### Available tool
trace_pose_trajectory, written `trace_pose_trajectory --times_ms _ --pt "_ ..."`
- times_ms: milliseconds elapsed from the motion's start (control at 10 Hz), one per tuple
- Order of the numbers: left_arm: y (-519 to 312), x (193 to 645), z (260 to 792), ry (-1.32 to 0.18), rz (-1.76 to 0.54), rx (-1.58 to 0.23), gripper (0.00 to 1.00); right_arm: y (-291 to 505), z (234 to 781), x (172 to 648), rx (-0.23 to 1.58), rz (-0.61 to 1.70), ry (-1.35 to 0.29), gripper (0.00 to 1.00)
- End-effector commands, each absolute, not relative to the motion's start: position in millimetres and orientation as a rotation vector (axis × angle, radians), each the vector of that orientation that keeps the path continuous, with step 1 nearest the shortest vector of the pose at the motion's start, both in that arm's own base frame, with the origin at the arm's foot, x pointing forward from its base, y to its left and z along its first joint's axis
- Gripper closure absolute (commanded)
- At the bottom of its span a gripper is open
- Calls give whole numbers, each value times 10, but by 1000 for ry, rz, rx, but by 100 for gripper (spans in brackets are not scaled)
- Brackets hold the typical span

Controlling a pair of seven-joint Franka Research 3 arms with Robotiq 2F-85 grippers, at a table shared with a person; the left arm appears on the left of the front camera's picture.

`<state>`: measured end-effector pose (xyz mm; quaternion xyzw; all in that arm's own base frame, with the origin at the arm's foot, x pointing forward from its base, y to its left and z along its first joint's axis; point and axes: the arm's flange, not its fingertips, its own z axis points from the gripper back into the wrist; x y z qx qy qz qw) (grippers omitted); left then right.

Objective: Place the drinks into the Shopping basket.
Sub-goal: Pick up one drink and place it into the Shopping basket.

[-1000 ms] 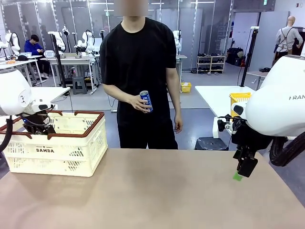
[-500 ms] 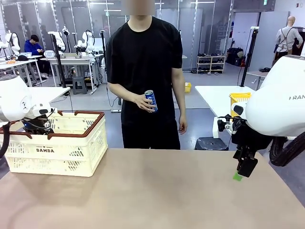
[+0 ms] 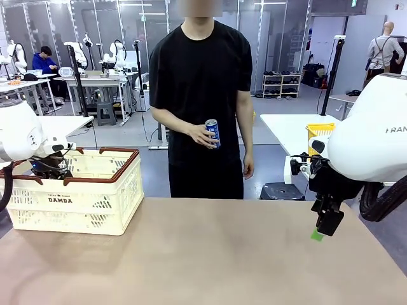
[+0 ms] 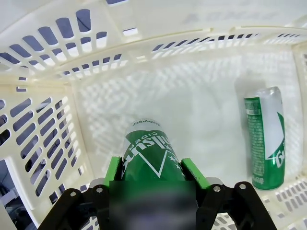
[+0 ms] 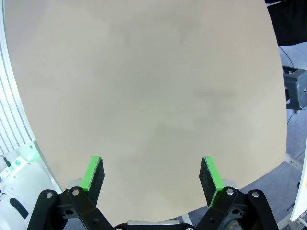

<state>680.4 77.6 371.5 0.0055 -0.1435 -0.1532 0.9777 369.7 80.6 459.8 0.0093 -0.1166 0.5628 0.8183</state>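
Held can: green (image 4: 148,153) with white lettering and a white star-like print. It is inside the basket (image 4: 43,139), its far end toward the basket floor.
Second can: green (image 4: 265,136) with a white patch and a silver rim. It lies flat on the basket floor at 3 o'clock of the held can, apart from it and close to a slotted wall.
Blue can: blue and white with a silver top (image 3: 213,133). It is slightly tilted in the person's hand (image 3: 205,135) at 12 o'clock, beyond the far edge of the table (image 3: 210,254).
Basket: cream with slotted walls, a brown rim and "DAMDA" on the side. It stands on the table at 9 o'clock.
Left hand: dipped into the basket (image 4: 152,168) with its fingers pointing down. Its green pads (image 4: 113,167) pinch the held can from both sides.
Right hand: hangs above the table's 3 o'clock edge (image 3: 324,222), tilted downward. Its fingers are spread wide over bare tabletop.
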Motion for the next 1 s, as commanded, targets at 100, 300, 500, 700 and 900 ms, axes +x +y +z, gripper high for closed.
trace_pose_trajectory --times_ms 100,300,500,700,900 --pt "863 6974 3627 -216 -352 -54 39 805 4608 3700 13 1197 -243 0" --pt "857 7012 3668 -189 -369 -51 39 805 4608 3700 13 1197 -243 0" --pt "847 7033 3682 -159 -379 -54 33 805 4608 3700 13 1197 -243 0" --pt "840 7023 3736 -151 -383 -53 14 805 4608 3700 13 1197 -243 0" --pt "837 7024 3792 -154 -386 -47 0 805 4608 3700 13 1197 -243 0"
